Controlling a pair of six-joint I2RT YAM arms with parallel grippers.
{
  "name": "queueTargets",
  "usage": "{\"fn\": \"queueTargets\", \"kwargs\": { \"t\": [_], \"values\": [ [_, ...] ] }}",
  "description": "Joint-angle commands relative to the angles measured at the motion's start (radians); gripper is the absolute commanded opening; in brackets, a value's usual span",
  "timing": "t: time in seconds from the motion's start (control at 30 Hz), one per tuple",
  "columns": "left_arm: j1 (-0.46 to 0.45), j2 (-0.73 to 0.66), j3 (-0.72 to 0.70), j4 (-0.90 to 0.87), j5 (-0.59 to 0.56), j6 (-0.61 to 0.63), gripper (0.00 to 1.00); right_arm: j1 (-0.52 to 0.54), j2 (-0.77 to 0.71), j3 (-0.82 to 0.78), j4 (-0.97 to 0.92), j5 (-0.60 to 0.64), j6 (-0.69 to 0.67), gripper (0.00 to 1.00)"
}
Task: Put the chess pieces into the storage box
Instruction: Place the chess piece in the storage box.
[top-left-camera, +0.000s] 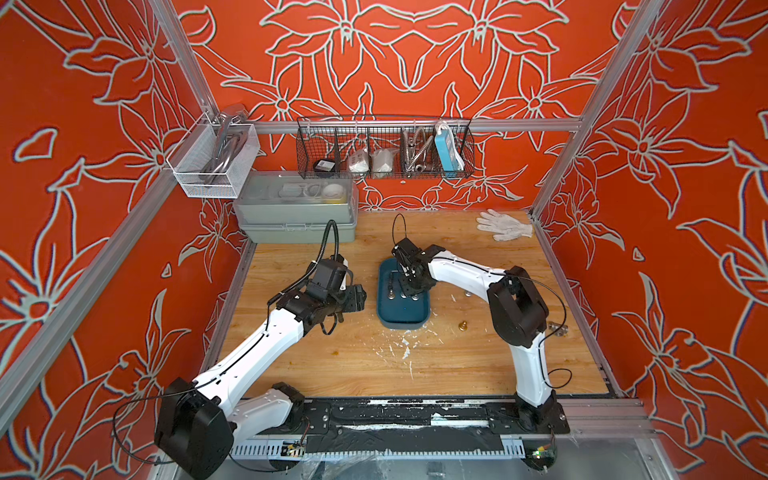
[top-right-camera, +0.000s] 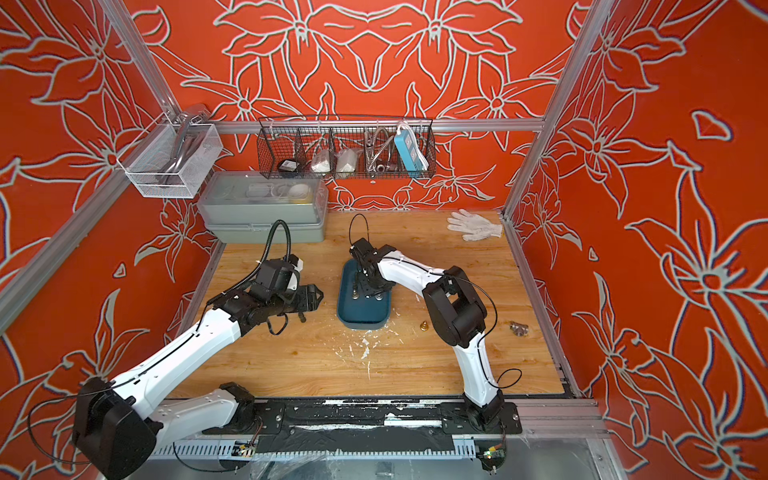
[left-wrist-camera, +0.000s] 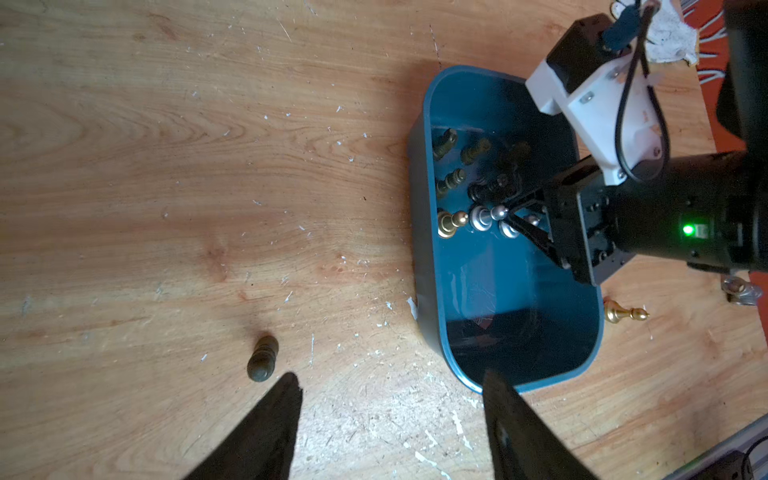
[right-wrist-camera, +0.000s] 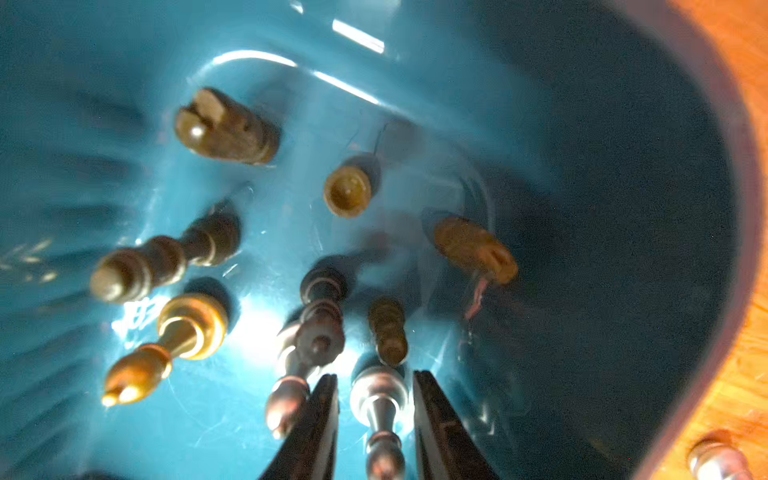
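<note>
The teal storage box (top-left-camera: 403, 315) (top-right-camera: 364, 316) lies mid-table with several chess pieces standing in its far half: dark ones (right-wrist-camera: 226, 124), a gold one (left-wrist-camera: 451, 222) and silver ones. My right gripper (top-left-camera: 405, 286) (right-wrist-camera: 374, 376) reaches down into the box, open. A silver piece (right-wrist-camera: 378, 409) stands between its fingers with a gap on each side. My left gripper (top-left-camera: 360, 297) (left-wrist-camera: 392, 380) hovers open and empty left of the box. A dark piece (left-wrist-camera: 262, 358) stands on the wood just beyond one left fingertip. A gold piece (top-left-camera: 461, 326) (left-wrist-camera: 623, 312) and a silver piece (right-wrist-camera: 719, 457) stand outside the box, to its right.
A grey-green lidded case (top-left-camera: 297, 214) sits at the back left, under wire baskets (top-left-camera: 384, 147) on the wall rail. A white glove (top-left-camera: 505, 226) lies in the back right corner, and a metal fitting (top-right-camera: 518, 328) near the right edge. White scratch marks (top-left-camera: 405, 347) scar the wood in front of the box.
</note>
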Motion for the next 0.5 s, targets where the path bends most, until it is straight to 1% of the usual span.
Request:
{"fn": "queueTargets", "kwargs": {
  "t": [0.0, 0.07, 0.17, 0.3, 0.47],
  "values": [
    [0.003, -0.019, 0.009, -0.037, -0.014, 0.0, 0.69, 0.011, -0.047, 0.027, -0.014, -0.003, -0.004, 0.38],
    [0.003, -0.015, 0.022, -0.059, -0.017, -0.003, 0.69, 0.015, -0.073, 0.024, -0.013, -0.007, -0.008, 0.4],
    [0.003, -0.008, 0.058, -0.136, -0.034, -0.019, 0.7, 0.02, -0.133, 0.01, -0.001, -0.013, -0.021, 0.41],
    [0.005, -0.02, 0.073, -0.209, -0.061, -0.04, 0.7, 0.028, -0.25, -0.048, 0.063, -0.025, -0.023, 0.44],
    [0.031, -0.017, 0.101, -0.294, -0.058, -0.061, 0.69, 0.032, -0.367, -0.085, 0.05, -0.025, -0.027, 0.46]
  ]
}}
